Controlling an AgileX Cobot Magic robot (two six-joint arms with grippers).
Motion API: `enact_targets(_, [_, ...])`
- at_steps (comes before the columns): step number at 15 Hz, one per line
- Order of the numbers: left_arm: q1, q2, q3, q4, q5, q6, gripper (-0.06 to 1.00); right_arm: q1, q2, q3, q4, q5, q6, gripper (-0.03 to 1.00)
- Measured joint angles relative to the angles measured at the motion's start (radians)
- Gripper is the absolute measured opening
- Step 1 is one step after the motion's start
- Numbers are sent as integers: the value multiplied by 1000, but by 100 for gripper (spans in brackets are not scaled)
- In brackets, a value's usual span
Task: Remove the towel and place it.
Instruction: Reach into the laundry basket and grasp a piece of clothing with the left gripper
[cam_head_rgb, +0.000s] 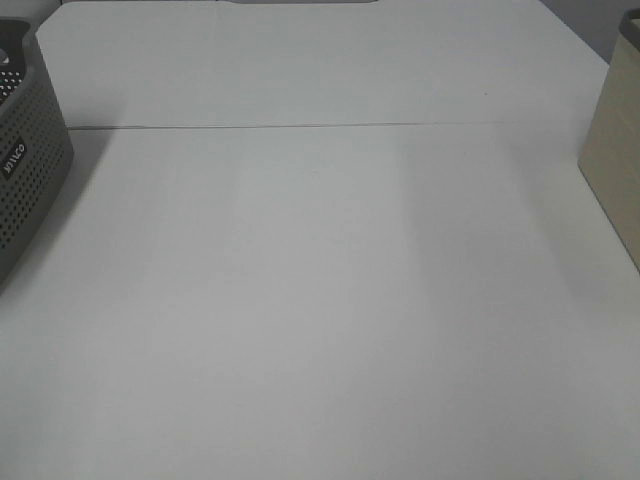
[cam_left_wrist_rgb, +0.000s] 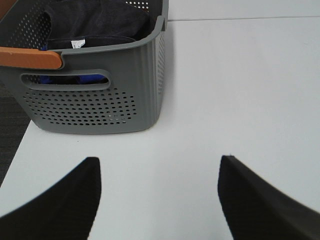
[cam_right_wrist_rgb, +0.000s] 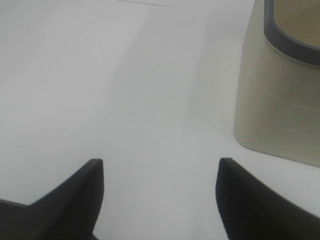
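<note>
The towel (cam_left_wrist_rgb: 95, 22) is a very dark, almost black cloth lying bunched inside a grey perforated basket (cam_left_wrist_rgb: 100, 100), with a small white label showing on it. My left gripper (cam_left_wrist_rgb: 160, 162) is open over the white table, short of the basket's near wall, with nothing between its fingers. In the high view only the basket's corner (cam_head_rgb: 25, 170) shows at the left edge, and neither gripper appears there. My right gripper (cam_right_wrist_rgb: 160, 162) is open over bare table, with nothing between its fingers.
A beige bin (cam_right_wrist_rgb: 280, 100) with a dark rim stands by the right gripper; its side (cam_head_rgb: 615, 150) shows at the right edge of the high view. An orange handle (cam_left_wrist_rgb: 30, 57) crosses the basket's top. Something blue (cam_left_wrist_rgb: 75, 79) shows through the basket's handle slot. A seam (cam_head_rgb: 300, 127) runs across the table.
</note>
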Motion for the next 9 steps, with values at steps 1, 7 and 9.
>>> enact_targets(1, [0,0,0,0,0,0,64,0,0,0,0,0,0,64])
enact_targets(7, [-17,0,0,18,0,6,89,0,0,0,0,0,0,64])
enact_targets(9, [-20,0,0,19,0,0,98,0,0,0,0,0,0,64])
